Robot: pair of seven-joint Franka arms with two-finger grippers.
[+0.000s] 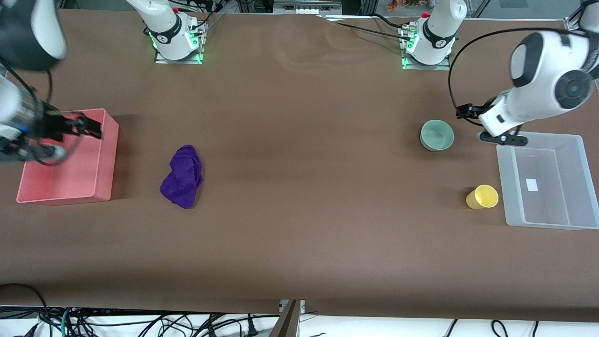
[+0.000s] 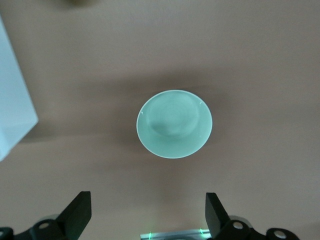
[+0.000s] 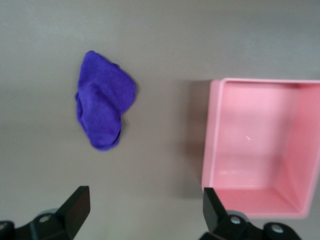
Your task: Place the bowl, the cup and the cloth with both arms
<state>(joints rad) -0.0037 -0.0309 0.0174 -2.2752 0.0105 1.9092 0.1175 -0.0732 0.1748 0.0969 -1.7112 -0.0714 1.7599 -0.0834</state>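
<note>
Bowl (image 1: 437,135): pale green, upright on the brown table (image 1: 299,234) toward the left arm's end, just beside the clear bin's corner and farther from the front camera than the cup; nothing shows inside it in the left wrist view (image 2: 174,123)
Cup: yellow (image 1: 482,197), upright on the table, just beside the clear bin's wall
Cloth: purple, bunched in a loose heap (image 1: 182,176) on the table toward the right arm's end, near the pink bin but apart from it; same heap in the right wrist view (image 3: 103,106)
Pink bin (image 1: 108,154): open top, at the right arm's end; bare pink floor in the right wrist view (image 3: 260,150)
Clear bin (image 1: 507,187): open top, at the left arm's end, a small white label on its floor
Left gripper (image 2: 148,215): up in the air over the table beside the bowl, fingers (image 2: 77,212) spread wide, holding nothing
Right gripper (image 3: 146,212): up in the air over the pink bin's edge, fingers (image 3: 76,206) spread wide, holding nothing
</note>
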